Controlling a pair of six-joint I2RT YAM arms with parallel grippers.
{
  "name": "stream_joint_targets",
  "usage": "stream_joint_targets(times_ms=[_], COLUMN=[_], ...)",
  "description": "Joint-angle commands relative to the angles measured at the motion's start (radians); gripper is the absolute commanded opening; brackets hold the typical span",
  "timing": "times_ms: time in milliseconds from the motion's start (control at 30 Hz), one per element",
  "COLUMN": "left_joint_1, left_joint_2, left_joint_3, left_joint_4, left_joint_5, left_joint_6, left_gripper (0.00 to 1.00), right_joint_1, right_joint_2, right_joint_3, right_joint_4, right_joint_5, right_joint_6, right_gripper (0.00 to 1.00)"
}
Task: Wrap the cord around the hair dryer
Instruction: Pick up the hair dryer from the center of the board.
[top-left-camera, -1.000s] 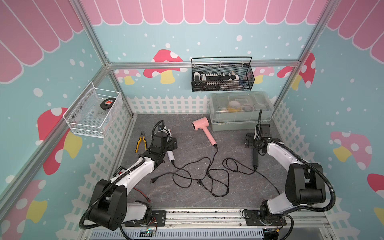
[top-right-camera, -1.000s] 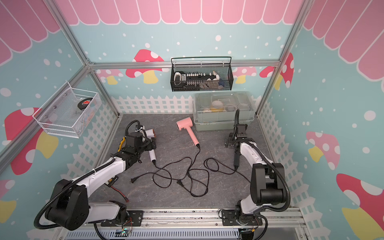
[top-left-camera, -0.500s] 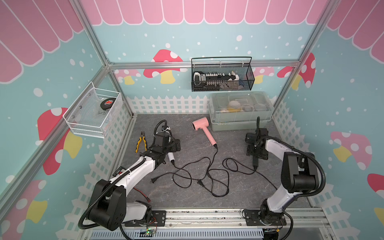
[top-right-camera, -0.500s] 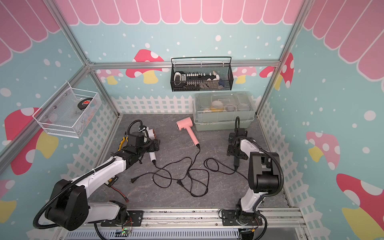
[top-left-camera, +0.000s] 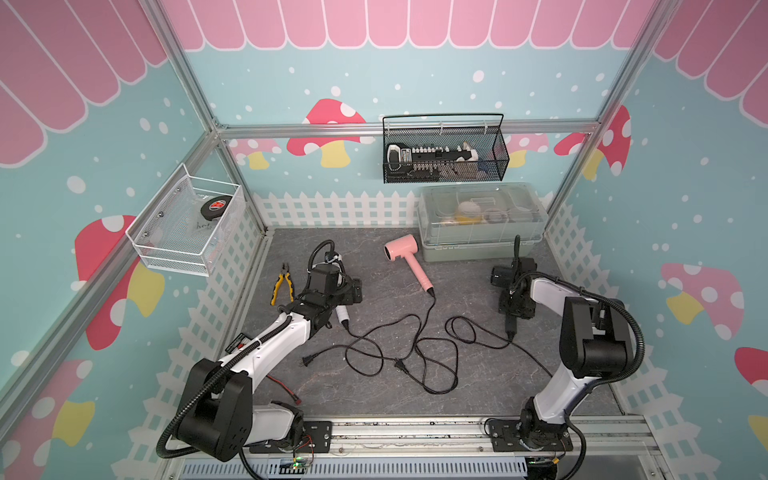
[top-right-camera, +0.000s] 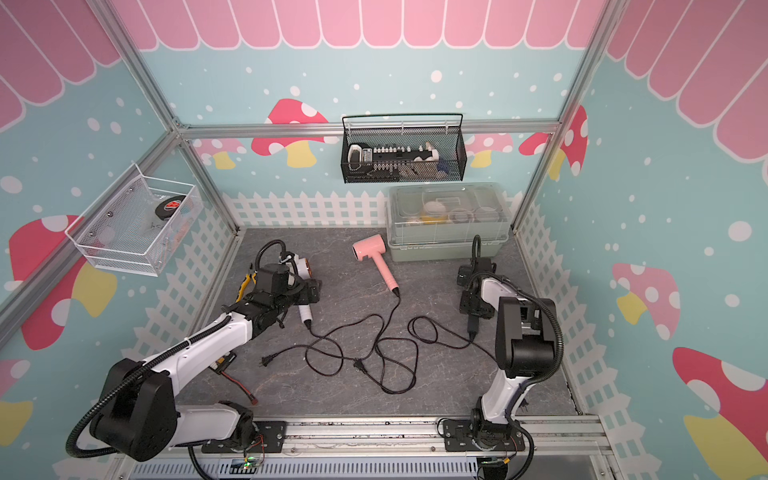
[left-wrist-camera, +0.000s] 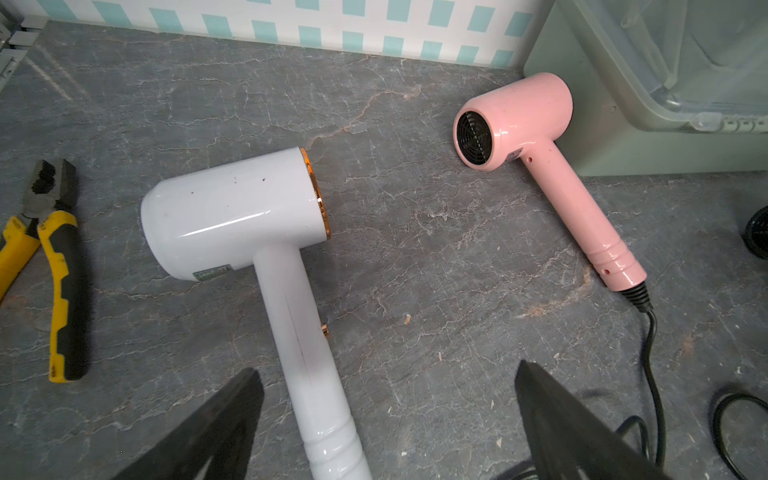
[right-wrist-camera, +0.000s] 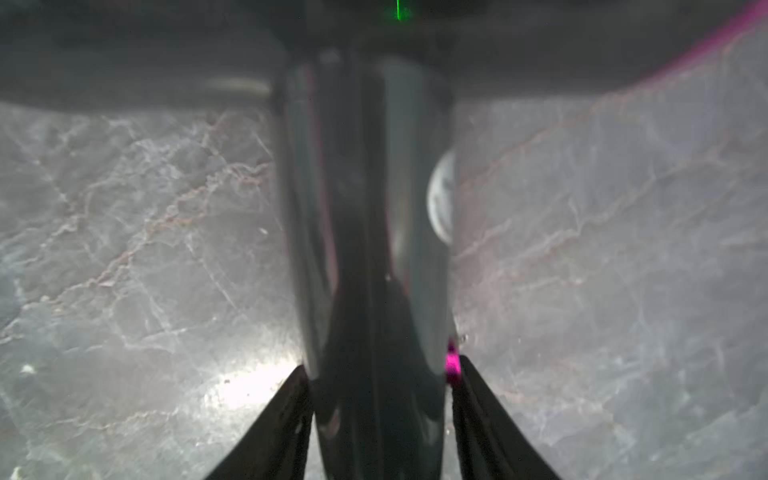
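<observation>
Three hair dryers lie on the grey floor. The pink hair dryer (top-left-camera: 405, 257) (left-wrist-camera: 523, 124) lies at the back middle, untouched. A white hair dryer (left-wrist-camera: 241, 208) lies under my left gripper (left-wrist-camera: 385, 368), which hangs open above its handle and a little to one side. A black hair dryer (top-left-camera: 510, 326) (right-wrist-camera: 365, 208) lies at the right, and my right gripper (right-wrist-camera: 380, 363) (top-left-camera: 515, 303) is closing around its handle. The black cords (top-left-camera: 415, 349) lie in loose tangled loops between the arms, with a plug (top-left-camera: 399, 365) at their middle.
Yellow-handled pliers (top-left-camera: 282, 286) (left-wrist-camera: 54, 270) lie left of the white dryer. A green box with a clear lid (top-left-camera: 478, 249) stands at the back right, close behind the pink dryer. A black wire basket (top-left-camera: 444, 158) and a white one (top-left-camera: 187, 224) hang on the walls.
My right gripper has swung in over the black dryer's handle and its jaws have narrowed onto it. The left arm has barely shifted and stays open.
</observation>
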Motion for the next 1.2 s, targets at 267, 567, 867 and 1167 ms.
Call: stream_joint_targets(times_ms=[267,567,867,1167], left_joint_1=[-0.008,-0.014,-0.014,0.030], left_joint_2=[0.002,0.018,-0.003,0.029], left_joint_3=[0.022,0.058,0.126,0.232], left_joint_4=[-0.012,-0.023,-0.075,-0.107], left_joint_5=[0.015,0.046,0.129,0.545], left_joint_6=[-0.022,-0.028,0.014,0.052], left_gripper=[0.95,0.95,0.96,0.97], right_joint_1=[0.001,0.133,0.342,0.522], right_joint_2=[0.007,-0.106,-0.225,-0.361], right_joint_3=[0.018,0.041,0.019,-0.134], right_joint_4=[0.042,0.100,0.250,0.518], right_joint_5=[-0.066,-0.032,-0.013,-0.083], right_joint_6=[-0.064,-0.168,-0.371,-0.745], right_gripper=[0.05,0.00,0.00,0.00])
